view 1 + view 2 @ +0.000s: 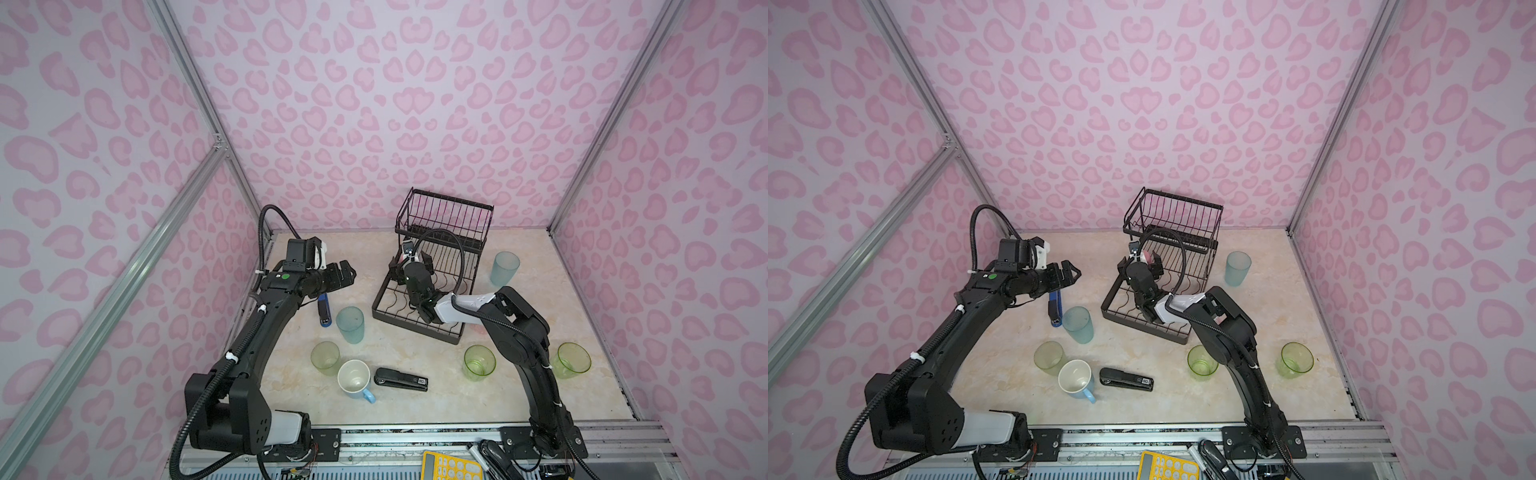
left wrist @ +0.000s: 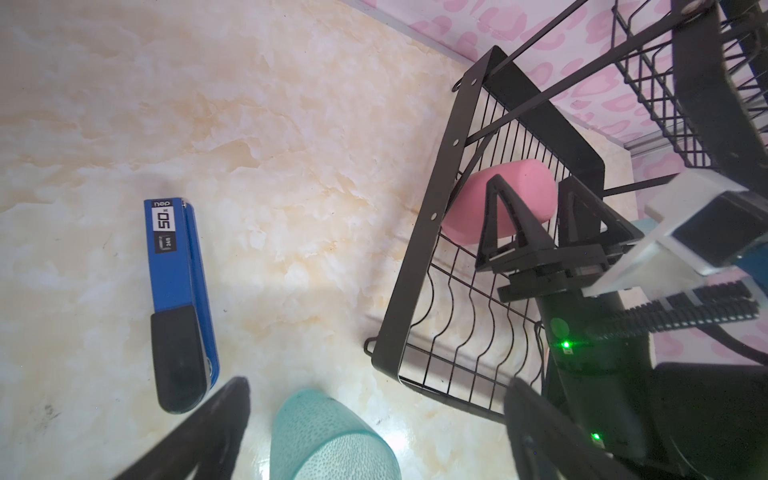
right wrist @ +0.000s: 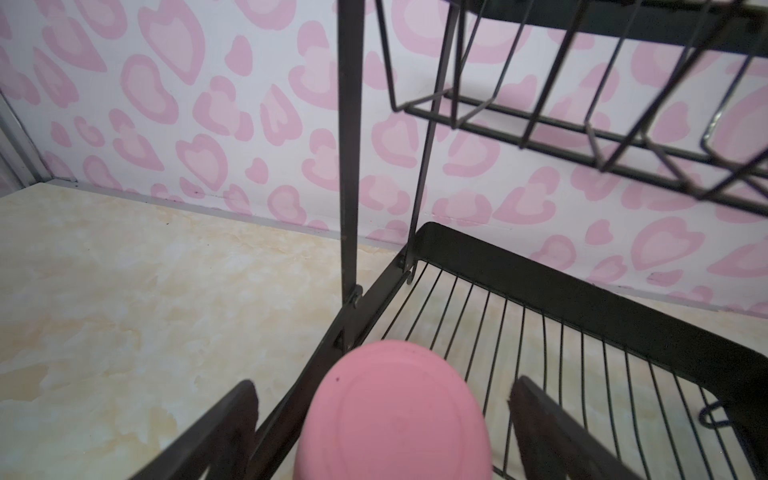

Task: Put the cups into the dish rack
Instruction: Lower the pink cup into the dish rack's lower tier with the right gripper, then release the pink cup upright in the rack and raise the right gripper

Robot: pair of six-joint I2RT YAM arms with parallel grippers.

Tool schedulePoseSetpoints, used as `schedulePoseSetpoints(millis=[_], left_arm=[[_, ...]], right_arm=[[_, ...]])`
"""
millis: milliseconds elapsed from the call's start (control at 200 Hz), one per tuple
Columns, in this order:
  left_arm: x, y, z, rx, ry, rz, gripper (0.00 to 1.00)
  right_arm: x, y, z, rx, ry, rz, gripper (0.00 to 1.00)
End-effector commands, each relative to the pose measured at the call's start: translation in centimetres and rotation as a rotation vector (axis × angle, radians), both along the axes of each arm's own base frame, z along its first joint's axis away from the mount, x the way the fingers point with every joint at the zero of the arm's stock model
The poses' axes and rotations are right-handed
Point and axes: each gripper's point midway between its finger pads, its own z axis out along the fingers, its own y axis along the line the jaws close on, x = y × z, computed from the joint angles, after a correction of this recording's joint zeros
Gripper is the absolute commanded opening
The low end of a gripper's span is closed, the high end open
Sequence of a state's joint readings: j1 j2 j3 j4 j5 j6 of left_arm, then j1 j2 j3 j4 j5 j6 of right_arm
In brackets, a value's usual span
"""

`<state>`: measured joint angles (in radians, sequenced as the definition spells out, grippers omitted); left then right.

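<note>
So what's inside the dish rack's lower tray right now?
One pink cup sits in the lower tray of the dish rack, by a corner post, between the jaws of the open right gripper, with gaps either side. In both top views the right arm covers part of the tray floor.

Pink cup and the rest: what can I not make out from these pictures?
- Pink cup: its mouth shows in no view; in both top views the right hand covers nearly all of it.
- Teal cup: an edge of the left wrist view cuts it off.
- Black stapler: its label is too small to read in both top views.
</note>
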<state>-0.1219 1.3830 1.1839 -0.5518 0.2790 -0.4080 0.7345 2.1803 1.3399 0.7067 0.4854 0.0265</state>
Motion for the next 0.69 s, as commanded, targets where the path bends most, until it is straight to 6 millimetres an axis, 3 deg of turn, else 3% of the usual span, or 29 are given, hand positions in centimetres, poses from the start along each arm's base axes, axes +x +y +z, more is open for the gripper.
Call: schedulePoseSetpoints(millis=[0, 430, 690], left_arm=[[0.4, 0.3, -0.1, 0.013, -0.011, 0.011, 0.97], [0.3, 1.5, -0.8, 0.058, 0.013, 0.069, 0.95], [-0.4, 4.9, -1.6, 0.216, 0.057, 0.225, 0.94]], right_arm=[[-0.6, 0.0, 0.9, 0.002, -0.024, 0.005, 0.94], [-5.7, -0.5, 1.7, -0.012, 0.012, 0.062, 0.95], [-10.0, 0.0, 2.1, -0.066, 0.109, 0.148, 0.94]])
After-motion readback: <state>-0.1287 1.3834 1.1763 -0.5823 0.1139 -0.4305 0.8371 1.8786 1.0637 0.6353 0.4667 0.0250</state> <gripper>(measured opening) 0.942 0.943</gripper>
